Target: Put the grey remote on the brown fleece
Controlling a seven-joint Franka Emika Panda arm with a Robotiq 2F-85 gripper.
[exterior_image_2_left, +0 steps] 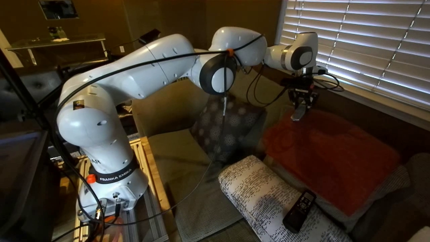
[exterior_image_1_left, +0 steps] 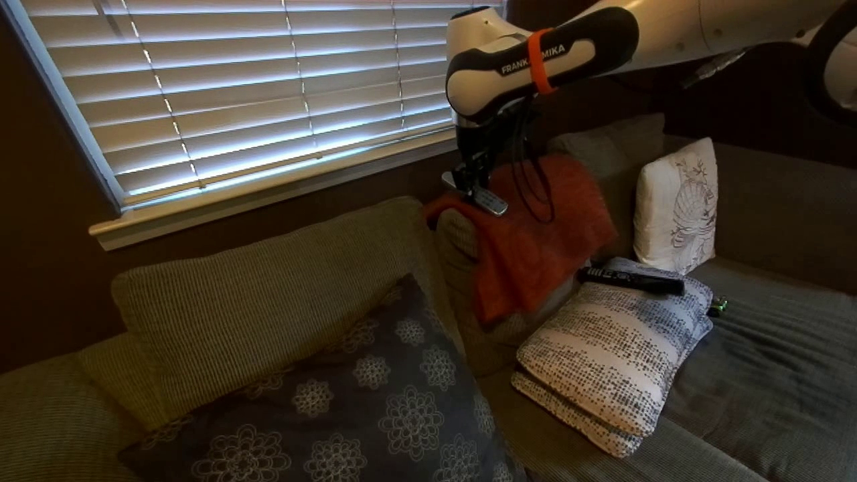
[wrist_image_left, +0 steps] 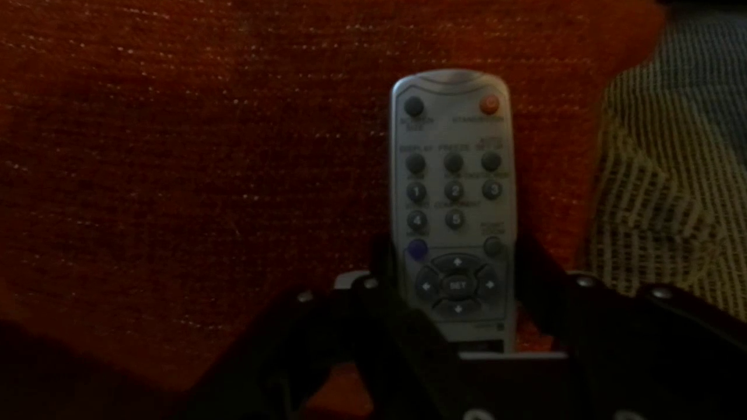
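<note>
Big ribbed couch [exterior_image_1_left: 268, 294] filled the lower half of an exterior view, light leaking through window blinds [exterior_image_1_left: 254, 87] up around 11 o'clock. A robot arm [exterior_image_2_left: 144, 79] reached over it. Next size down was the brown fleece [exterior_image_2_left: 339, 161], honestly more rust-red, slung over the couch back. The gripper [exterior_image_2_left: 301, 106] hung over the fleece's 11 o'clock corner in an exterior view, fingers [wrist_image_left: 543, 297] pinching the grey remote [wrist_image_left: 452, 175] by its long sides, top end poking toward 12 in the wrist view. Couldn't tell if it touched the cloth. It looked like light, stiff plastic, probably slick but not delicate, so a hold across the narrow width seemed right to me. As for edges, only a slim strip of fleece lay at 3 o'clock in the wrist view before bare couch took over; I figured 9 o'clock was the roomier way to go, with plain cloth all that way.
</note>
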